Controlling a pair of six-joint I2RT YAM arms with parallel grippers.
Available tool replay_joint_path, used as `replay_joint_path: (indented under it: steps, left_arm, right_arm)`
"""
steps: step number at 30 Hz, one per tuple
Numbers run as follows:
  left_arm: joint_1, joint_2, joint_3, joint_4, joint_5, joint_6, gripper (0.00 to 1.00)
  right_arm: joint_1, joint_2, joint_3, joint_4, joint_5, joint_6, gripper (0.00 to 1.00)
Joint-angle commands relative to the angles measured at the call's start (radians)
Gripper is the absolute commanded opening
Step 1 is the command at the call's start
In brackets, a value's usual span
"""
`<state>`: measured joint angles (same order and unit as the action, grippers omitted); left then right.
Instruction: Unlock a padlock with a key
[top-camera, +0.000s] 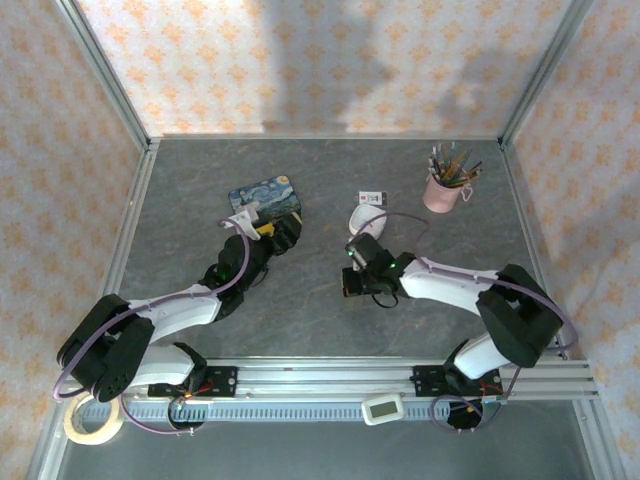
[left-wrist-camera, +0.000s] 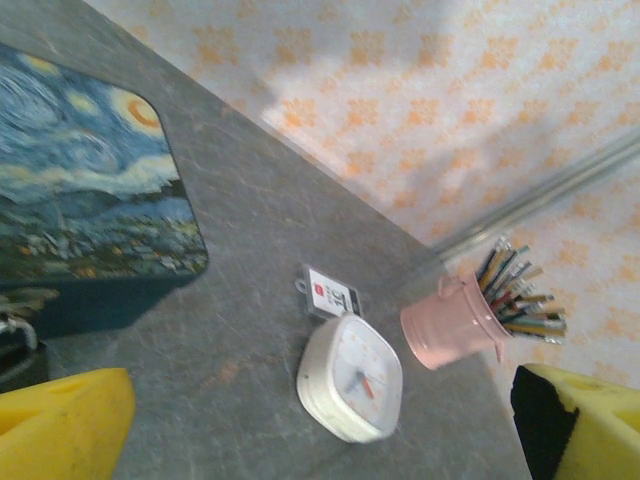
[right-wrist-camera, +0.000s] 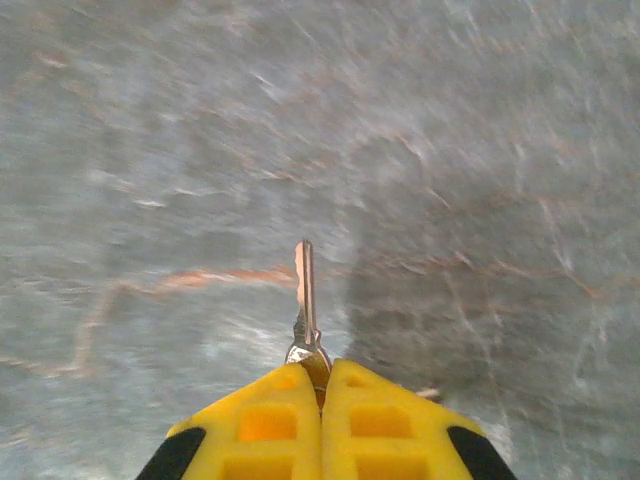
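Pinching the tiny pale silvery metal key (right-wrist-camera: 305, 290) by its head in the right tool (right-wrist-camera: 322, 365), yellow fingers pressed together, blade sticking straight out past the tips over the grey veined bench (right-wrist-camera: 150, 120). Holding the left tool (top-camera: 262, 228) spread wide by the blue painted tin (left-wrist-camera: 80, 180), with the tiny dark grey metal padlock (left-wrist-camera: 18, 355) just beside one yellow finger, well apart from the key.

Tin (top-camera: 265, 197): blue, left of centre.
Left gripper (top-camera: 262, 229): at tin's near edge.
Right gripper (top-camera: 352, 284): centre, just nearside of white clock (top-camera: 362, 217).
Cup (top-camera: 441, 192): pink, pens, far right.
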<state>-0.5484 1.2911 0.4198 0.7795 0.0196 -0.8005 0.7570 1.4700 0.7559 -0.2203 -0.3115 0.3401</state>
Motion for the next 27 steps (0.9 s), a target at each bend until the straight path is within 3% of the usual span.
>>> replay_joint_path:
  steps: [1, 8, 13, 20, 27]
  left_arm:
    - [-0.017, 0.028, 0.013, 0.051, 0.074, -0.033, 0.97]
    - [-0.027, 0.094, 0.014, 0.164, 0.167, -0.108, 0.93]
    - [-0.034, 0.132, 0.022, 0.234, 0.223, -0.136, 0.83]
    - [-0.063, 0.175, 0.026, 0.277, 0.259, -0.167, 0.59]
    - [-0.089, 0.214, 0.039, 0.304, 0.278, -0.179, 0.53]
  right_arm:
    - [-0.049, -0.038, 0.026, 0.053, -0.175, -0.093, 0.0]
    - [-0.123, -0.061, 0.061, 0.116, -0.331, -0.153, 0.0]
    - [-0.132, -0.075, 0.063, 0.184, -0.389, -0.15, 0.0]
    - [-0.136, -0.109, 0.028, 0.34, -0.405, -0.088, 0.0]
    - [-0.136, -0.096, 0.009, 0.432, -0.411, -0.051, 0.0]
